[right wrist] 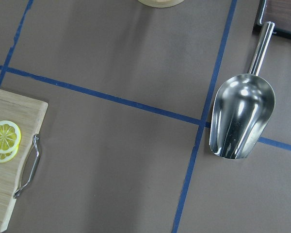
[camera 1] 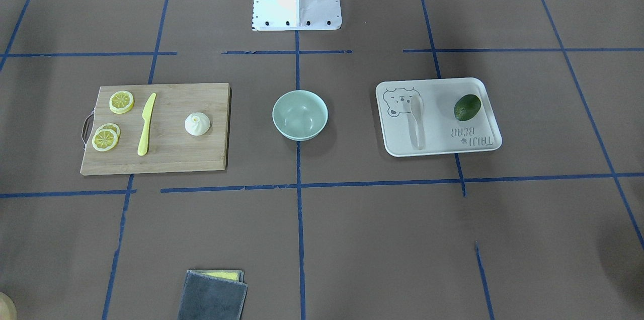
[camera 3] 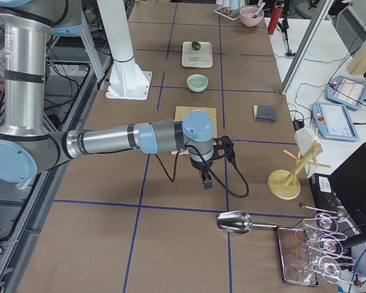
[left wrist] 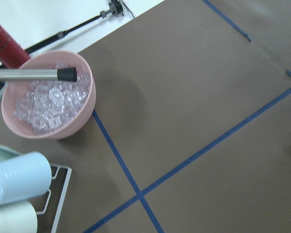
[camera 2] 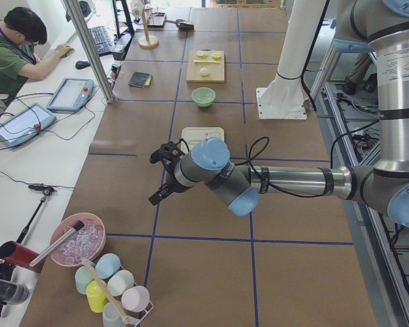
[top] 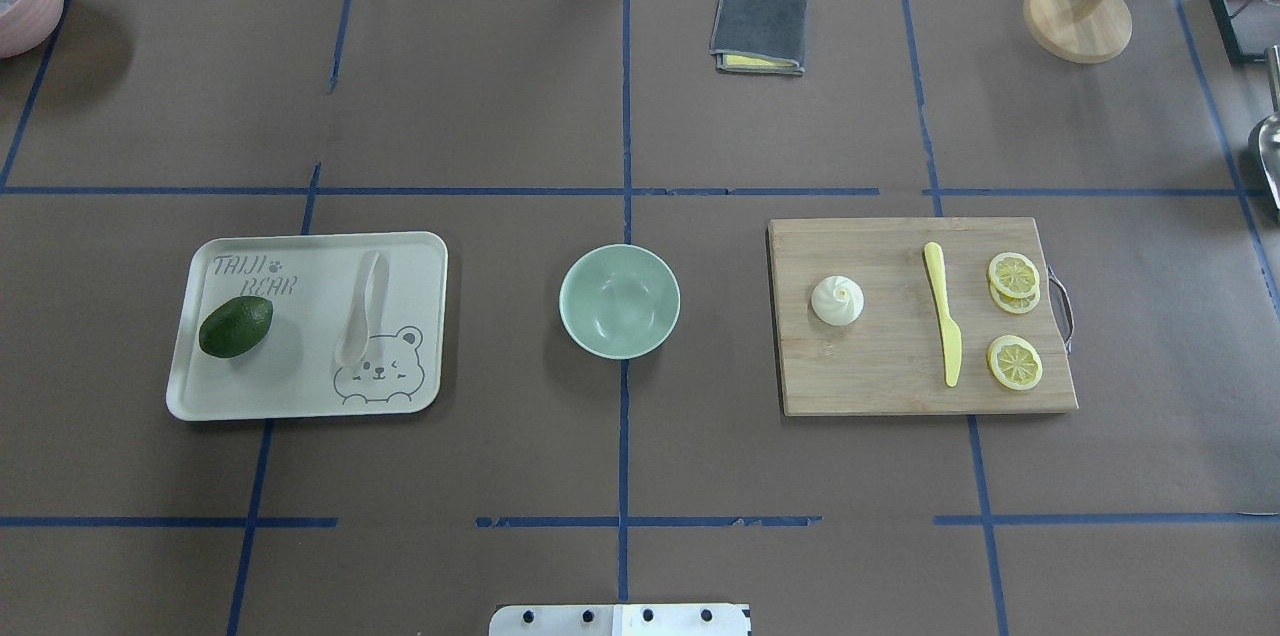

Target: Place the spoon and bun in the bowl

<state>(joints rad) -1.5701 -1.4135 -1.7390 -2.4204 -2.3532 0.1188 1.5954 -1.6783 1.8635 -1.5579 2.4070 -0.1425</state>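
In the overhead view you have the bowl (top: pixel 619 301) at centre frame on the tabletop. The spoon (top: pixel 364 309) lies on the tray (top: pixel 300 391) at centre left, and the bun (top: pixel 837 300) sits on the cutting board (top: pixel 880 376) at centre right. Both are well apart from the bowl. The left tool (camera 2: pixel 157 178) and right tool (camera 3: pixel 215 160) appear mid-frame in the side views only, so you cannot tell whether either is wide or narrow.

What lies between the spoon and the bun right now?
The empty bowl, standing between the tray and the cutting board; the overhead view shows it.
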